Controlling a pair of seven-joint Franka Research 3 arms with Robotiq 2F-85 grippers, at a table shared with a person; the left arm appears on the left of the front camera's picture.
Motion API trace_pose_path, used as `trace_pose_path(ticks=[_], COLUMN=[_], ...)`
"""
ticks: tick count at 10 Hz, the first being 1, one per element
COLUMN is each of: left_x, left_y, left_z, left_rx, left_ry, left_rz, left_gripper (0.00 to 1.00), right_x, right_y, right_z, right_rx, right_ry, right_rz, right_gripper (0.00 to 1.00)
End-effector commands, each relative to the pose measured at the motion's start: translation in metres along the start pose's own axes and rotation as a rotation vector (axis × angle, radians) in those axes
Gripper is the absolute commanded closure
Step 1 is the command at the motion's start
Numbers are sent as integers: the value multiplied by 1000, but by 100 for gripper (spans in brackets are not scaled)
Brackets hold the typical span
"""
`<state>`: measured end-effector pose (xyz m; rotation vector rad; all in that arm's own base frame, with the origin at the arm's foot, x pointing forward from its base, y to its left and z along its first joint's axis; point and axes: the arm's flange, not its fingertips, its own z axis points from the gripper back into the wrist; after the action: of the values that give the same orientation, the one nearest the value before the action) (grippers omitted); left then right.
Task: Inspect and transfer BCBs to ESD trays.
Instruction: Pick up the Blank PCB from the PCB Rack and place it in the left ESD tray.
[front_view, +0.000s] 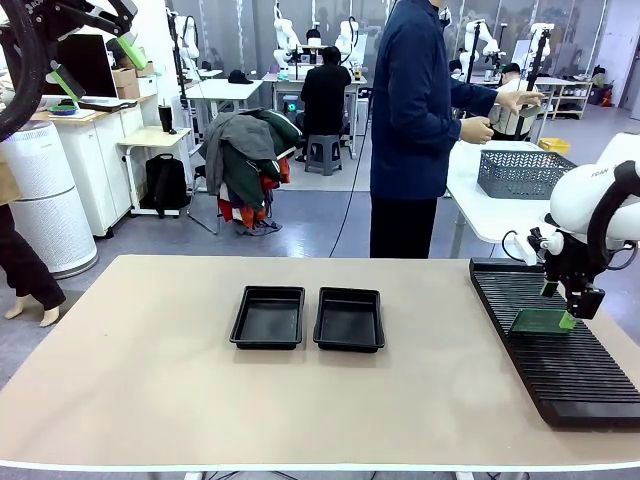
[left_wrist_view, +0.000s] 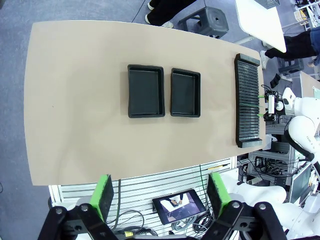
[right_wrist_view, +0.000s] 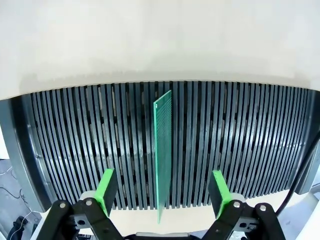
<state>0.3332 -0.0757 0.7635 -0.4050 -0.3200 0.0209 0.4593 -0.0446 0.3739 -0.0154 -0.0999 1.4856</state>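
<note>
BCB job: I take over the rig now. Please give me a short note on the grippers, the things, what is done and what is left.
Left gripper: open, empty, high above the table.
Right gripper: open, astride one BCB standing on edge in the rack, not yet touching it.
Trays: both empty, side by side mid-table.
Done: nothing transferred.
Left: grip the BCB, lift, inspect, place in a tray.

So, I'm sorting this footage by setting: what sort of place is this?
Likely a robotics lab: a white robot arm over a slotted rack holding a green circuit board, black ESD trays, worktables behind.
</note>
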Motion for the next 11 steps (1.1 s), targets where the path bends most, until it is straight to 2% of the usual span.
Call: trace_pose_path(ticks=[1,3,11], left_x=[-1,-1,-1], left_y=[1,1,1], left_z=[-1,-1,-1], left_rx=[0,0,0], left_ry=[1,1,1], left_rz=[-9,-9,-9], left_gripper=[0,0,0], right_x=[-6,-7,-5], right_y=[0,2,7], right_z=[-15,-19,-21], right_rx=[-30,-74,-96], right_ry=[-8,-16,-28], right_rz=[25,38,29], right_gripper=[12,20,54])
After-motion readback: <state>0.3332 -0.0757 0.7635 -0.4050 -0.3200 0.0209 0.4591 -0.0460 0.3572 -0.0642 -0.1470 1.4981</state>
